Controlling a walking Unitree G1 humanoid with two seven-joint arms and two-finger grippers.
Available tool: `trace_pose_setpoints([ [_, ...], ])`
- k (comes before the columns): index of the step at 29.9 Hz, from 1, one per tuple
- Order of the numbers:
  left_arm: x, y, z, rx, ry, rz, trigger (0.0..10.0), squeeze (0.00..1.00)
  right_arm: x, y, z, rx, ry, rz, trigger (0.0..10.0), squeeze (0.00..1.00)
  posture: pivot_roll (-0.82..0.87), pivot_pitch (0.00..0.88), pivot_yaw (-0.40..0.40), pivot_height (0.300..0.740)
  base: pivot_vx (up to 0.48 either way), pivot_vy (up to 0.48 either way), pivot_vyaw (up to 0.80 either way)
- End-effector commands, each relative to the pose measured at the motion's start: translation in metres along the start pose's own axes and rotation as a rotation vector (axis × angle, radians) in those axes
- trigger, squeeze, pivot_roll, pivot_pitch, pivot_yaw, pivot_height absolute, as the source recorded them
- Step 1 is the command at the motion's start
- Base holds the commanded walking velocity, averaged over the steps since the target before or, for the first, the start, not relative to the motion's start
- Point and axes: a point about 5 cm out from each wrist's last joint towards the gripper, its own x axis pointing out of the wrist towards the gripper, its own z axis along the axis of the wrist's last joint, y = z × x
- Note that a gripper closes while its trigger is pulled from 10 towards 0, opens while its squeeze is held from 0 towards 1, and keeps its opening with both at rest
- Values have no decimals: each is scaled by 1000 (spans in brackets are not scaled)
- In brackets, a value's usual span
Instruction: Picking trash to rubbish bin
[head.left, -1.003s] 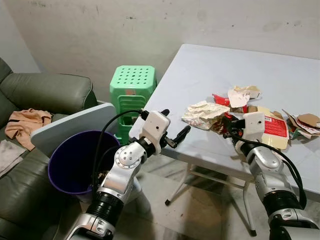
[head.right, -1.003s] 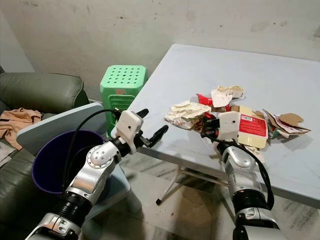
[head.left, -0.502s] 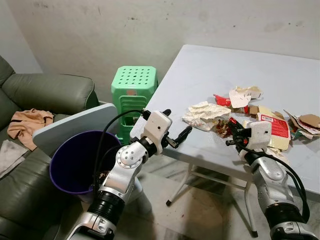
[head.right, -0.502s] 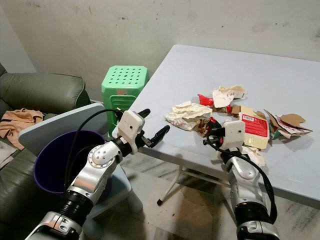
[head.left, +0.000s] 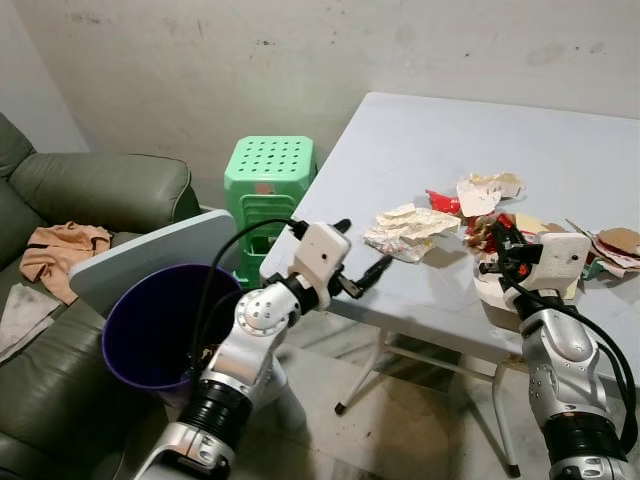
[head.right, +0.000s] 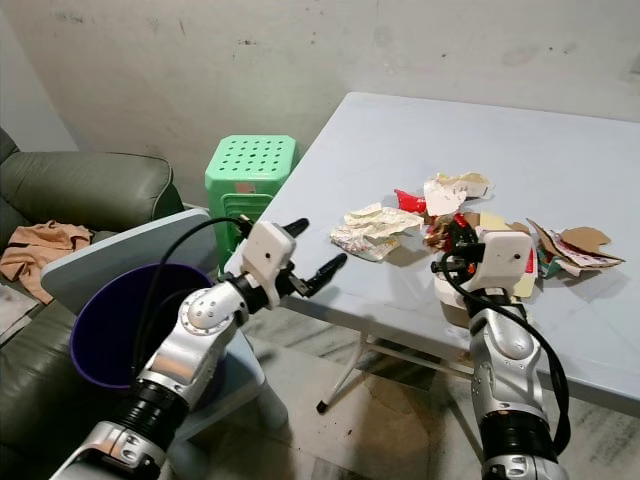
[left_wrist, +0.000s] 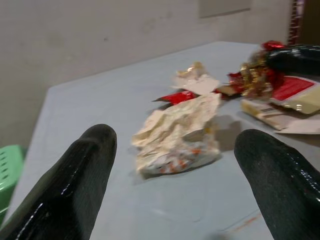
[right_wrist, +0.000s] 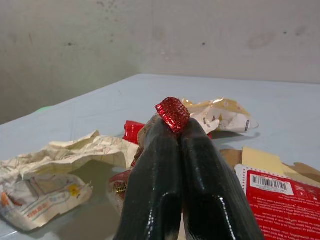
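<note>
The right gripper (right_wrist: 172, 131) has its two black fingers pressed together on a red shiny wrapper (right_wrist: 172, 113), which sticks out at the fingertips, lifted a little above the grey table (head.left: 430, 140). Just beside it on the table lie a crumpled white paper (head.left: 408, 230), a red and cream carton (right_wrist: 280, 192) and more torn scraps (head.left: 488, 190).

The left gripper (head.left: 360, 268) hangs at the near table edge with its fingers spread wide, holding nothing, pointed toward the crumpled paper. Below it, beside the table, stands the purple rubbish bin (head.left: 135, 320), with a green stool (head.left: 268, 175) behind it and a sofa (head.left: 90, 190) nearby. The robot's arm hides part of the bin's inside.
</note>
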Motion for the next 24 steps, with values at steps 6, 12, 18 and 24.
trace_pose_setpoints([
  [6,-17,55,3,-110,-12,322,10000,0,-6,26,23,-5,-103,-9,10000,0,-23,14,33,715,0,0,0],
  [12,-23,61,0,-115,5,376,10000,0,-9,44,17,-25,-76,38,10000,0,-12,11,31,715,0,0,0],
  [18,-25,68,-1,-143,5,432,10000,0,-9,53,16,-56,-45,49,10000,0,-5,8,32,715,0,0,360],
  [24,-28,74,-2,-179,11,459,10000,0,-7,57,12,-67,-11,58,10000,0,3,7,30,715,0,0,800],
])
